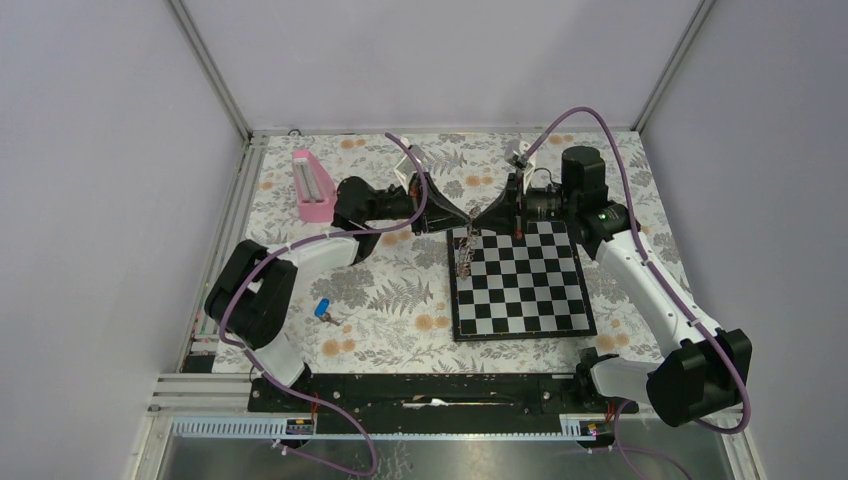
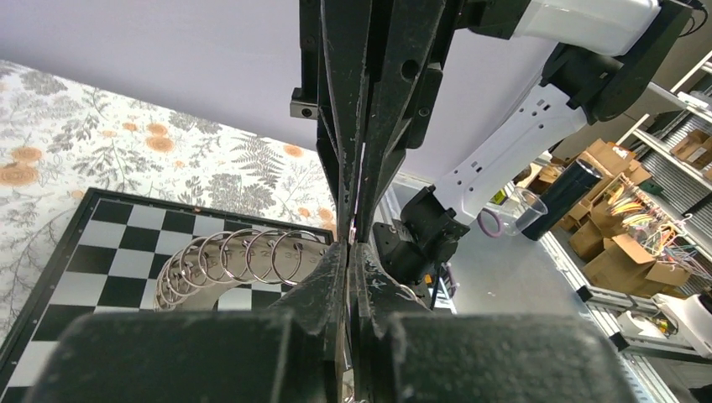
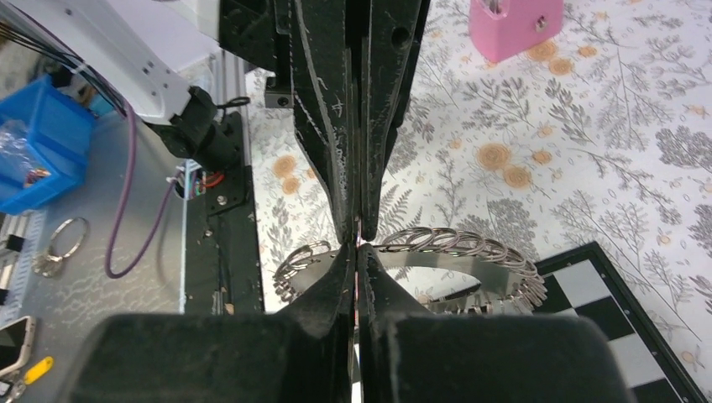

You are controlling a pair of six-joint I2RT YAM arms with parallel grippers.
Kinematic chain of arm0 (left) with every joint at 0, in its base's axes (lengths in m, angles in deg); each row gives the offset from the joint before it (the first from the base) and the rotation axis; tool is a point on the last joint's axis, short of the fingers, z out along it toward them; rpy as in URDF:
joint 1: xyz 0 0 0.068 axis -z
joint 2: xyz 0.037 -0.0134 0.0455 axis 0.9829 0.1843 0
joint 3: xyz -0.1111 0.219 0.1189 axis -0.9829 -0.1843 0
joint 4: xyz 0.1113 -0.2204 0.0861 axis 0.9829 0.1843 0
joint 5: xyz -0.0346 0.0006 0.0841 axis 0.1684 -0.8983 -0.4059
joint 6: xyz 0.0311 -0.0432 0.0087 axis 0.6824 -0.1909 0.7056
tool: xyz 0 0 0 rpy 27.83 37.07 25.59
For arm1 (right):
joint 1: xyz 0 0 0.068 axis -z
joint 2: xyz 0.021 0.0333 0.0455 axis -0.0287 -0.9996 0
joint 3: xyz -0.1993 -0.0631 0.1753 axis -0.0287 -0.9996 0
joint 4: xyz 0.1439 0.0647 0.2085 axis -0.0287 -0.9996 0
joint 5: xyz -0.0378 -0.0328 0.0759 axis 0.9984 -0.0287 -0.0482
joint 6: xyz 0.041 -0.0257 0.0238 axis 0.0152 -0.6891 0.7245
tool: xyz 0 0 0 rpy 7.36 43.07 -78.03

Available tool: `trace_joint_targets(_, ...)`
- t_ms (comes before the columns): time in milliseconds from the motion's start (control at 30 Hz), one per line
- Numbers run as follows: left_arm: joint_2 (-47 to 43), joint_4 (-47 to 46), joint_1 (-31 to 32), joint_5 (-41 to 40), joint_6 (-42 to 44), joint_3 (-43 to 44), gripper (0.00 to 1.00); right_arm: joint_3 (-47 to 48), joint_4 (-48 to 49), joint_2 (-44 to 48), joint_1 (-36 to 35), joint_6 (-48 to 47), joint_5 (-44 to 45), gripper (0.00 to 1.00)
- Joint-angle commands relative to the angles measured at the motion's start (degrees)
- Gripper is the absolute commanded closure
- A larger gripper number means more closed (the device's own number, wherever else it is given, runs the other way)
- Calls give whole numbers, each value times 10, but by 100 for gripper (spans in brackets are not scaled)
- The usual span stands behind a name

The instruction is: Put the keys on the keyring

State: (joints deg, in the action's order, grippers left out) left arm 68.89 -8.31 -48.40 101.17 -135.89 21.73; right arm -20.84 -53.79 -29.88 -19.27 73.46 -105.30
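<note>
Pale lilac walls (image 1: 100, 200), floral tablecloth (image 1: 400, 300)

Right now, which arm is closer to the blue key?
The left arm: the blue-headed key lies just beside its elbow, while the right arm stands across the chessboard.

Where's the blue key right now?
In the top view, the blue key lies on the floral tablecloth, left of the chessboard and beside the left arm.
</note>
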Motion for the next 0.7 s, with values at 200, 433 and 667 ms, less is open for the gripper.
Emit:
trace_joint_targets(200,-67,548,-41,-19,472,147,73,44,-117,8,-6,-162,58,100)
trace_joint_targets(433,-103,759,-44,-38,654,194,21,50,-149,1,-6,-208,80,100)
trace_joint_targets(667,-106,862,-44,-10,717,233,20,64,-178,-7,-34,-260,144,100)
